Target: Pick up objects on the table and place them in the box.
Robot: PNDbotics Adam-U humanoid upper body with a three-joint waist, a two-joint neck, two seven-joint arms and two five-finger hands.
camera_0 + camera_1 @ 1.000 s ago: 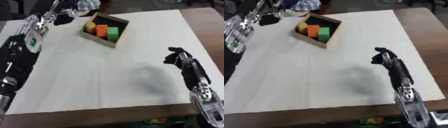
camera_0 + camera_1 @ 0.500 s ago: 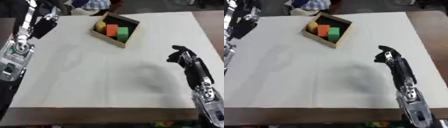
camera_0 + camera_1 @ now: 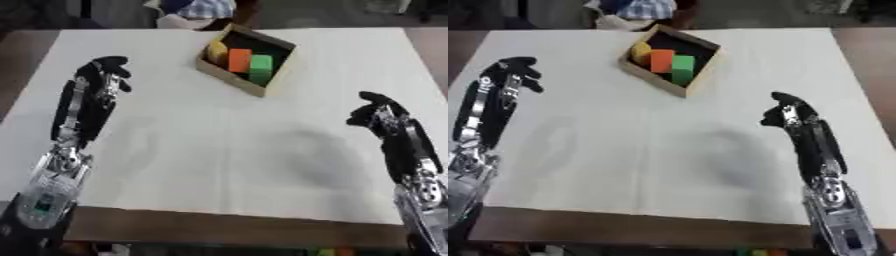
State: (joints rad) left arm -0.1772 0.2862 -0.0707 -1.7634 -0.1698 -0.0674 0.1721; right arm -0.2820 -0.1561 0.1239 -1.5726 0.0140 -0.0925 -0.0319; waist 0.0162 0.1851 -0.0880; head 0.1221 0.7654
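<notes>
Box: your wooden box (image 3: 262, 86) sits at the far middle of the tabletop (image 3: 219, 150), turned a bit like a diamond. It is dark inside.
Blocks: you have three blocks in the box, side by side in a row. The yellow block (image 3: 217, 50) is farthest back, the orange block (image 3: 239, 59) is in the middle, and the green block (image 3: 261, 67) is nearest to you. They touch each other.
Left hand: your left hand (image 3: 98, 82) is up above the left side of the tabletop, well apart from the box. Its fingers (image 3: 113, 63) are a little bent at the tips and hold nothing.
Right hand: your right hand (image 3: 791, 116) is over the right side of the tabletop, near the front. Its fingers are bent in a soft, loose way and hold nothing.
Tabletop: you can see a white cover over it, with a soft grey shadow (image 3: 297, 155) between your two hands.
Far edge: a bit of blue and white checked cloth (image 3: 199, 7) shows behind the box.
</notes>
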